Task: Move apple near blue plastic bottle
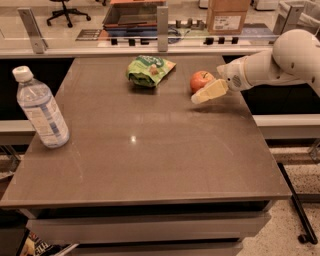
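The red-orange apple (200,79) sits on the table at the far right, just right of a green snack bag. My gripper (206,93) comes in from the right on a white arm and sits right against the apple's near right side, partly covering it. The blue plastic bottle (41,110), clear with a white cap and a blue-and-white label, stands upright near the table's left edge, far from the apple.
The green snack bag (148,70) lies at the far middle of the brown table (150,160). A glass rail with posts and a cardboard box (228,15) run behind the table. My white arm (280,62) hangs over the right edge.
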Motion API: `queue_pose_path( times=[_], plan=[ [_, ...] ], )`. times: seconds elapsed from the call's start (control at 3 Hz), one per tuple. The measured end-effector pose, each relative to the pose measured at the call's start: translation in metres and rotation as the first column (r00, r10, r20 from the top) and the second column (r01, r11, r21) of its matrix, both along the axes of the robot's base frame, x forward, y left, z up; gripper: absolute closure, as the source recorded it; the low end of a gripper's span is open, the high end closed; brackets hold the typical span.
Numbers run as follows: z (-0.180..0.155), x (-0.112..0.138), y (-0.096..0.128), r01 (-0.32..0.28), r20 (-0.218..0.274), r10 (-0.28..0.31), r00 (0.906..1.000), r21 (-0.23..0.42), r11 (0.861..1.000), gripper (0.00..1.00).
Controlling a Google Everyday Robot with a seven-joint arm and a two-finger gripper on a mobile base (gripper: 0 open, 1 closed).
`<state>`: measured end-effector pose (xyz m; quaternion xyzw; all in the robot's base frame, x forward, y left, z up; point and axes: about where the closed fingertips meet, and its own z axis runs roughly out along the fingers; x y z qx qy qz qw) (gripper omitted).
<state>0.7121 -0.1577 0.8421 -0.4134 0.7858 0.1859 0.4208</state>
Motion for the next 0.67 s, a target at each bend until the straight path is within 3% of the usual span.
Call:
queue_pose_path(
  times=[0.67],
  plan=[
    [-0.0037, 0.0007, 0.0053, -0.008, -0.006, 0.008, 1.0, 0.002, 1.0, 0.4]
  ],
)
